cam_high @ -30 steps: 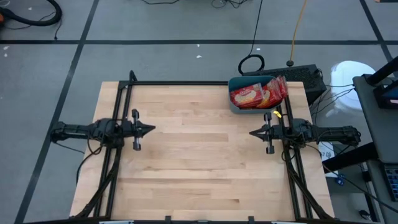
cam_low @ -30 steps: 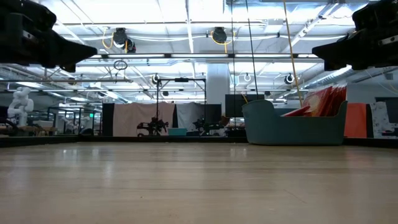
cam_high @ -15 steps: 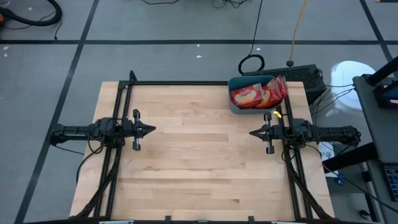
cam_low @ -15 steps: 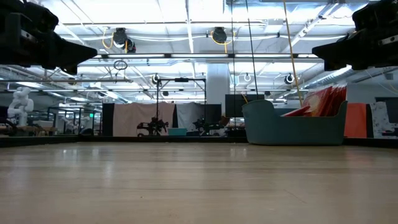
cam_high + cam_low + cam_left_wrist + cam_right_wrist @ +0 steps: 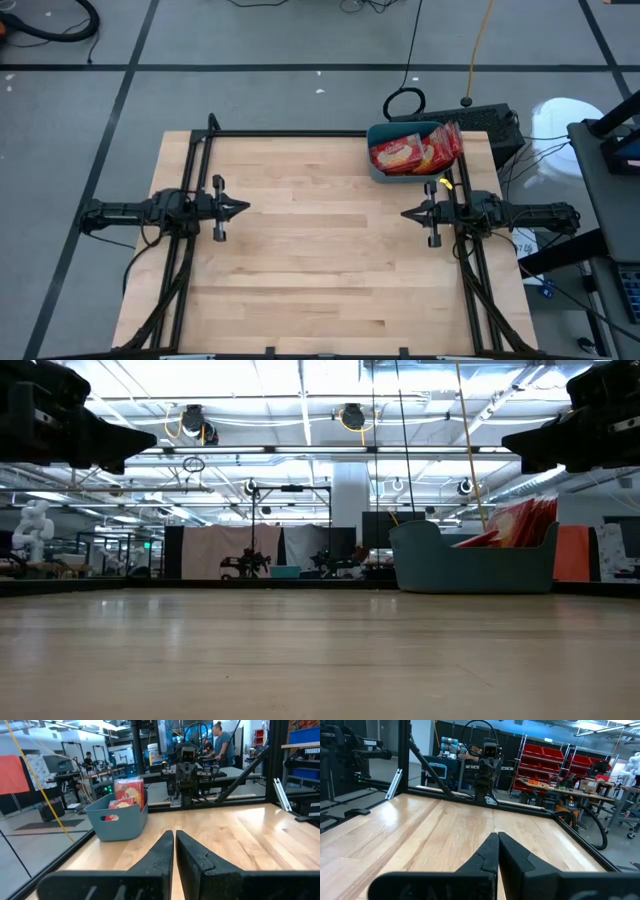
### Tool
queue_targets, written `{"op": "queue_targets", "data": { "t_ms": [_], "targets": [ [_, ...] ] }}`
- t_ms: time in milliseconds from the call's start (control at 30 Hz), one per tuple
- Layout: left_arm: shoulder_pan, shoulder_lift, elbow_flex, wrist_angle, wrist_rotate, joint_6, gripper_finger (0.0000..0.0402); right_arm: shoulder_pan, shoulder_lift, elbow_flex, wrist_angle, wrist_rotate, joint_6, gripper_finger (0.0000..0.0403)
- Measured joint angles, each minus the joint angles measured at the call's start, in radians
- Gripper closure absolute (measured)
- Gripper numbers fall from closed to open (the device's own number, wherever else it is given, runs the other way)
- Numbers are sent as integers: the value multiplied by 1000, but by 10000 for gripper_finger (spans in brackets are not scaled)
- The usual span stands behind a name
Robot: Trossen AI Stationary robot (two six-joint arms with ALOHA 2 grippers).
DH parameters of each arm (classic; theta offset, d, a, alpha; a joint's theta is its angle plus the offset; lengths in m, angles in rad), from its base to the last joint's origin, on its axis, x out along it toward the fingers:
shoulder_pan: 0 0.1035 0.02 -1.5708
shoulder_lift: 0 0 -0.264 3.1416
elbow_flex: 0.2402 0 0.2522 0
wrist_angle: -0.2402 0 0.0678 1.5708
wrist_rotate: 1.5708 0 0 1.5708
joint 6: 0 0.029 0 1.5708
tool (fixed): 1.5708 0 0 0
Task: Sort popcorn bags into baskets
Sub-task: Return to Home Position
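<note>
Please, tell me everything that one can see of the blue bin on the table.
The bin is teal-blue, seemingly plastic, rectangular with rounded corners and plain solid walls; the left wrist view shows a handle slot in one end wall. It stands upright on the table, at its far right corner. Red bags fill it, leaning and rising above the rim. The right tool is close by but apart from it.

Teal bin (image 5: 372, 160): one.
Popcorn bags (image 5: 415, 152): at least three red faces show, overlapping in the bin; exact count unclear.
Arms (image 5: 130, 212): two.
Grippers: two, the left gripper (image 5: 244, 209) and the right gripper (image 5: 404, 213).
Table (image 5: 320, 260): one.
People (image 5: 220, 742): two, beyond the table.
</note>
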Motion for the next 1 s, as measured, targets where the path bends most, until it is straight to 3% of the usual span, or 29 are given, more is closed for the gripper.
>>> {"op": "queue_targets", "data": {
  "t_ms": [1000],
  "targets": [
    [0,0,0,10,1,2,376,0,0,0,0,0,0,403]
  ]
}}
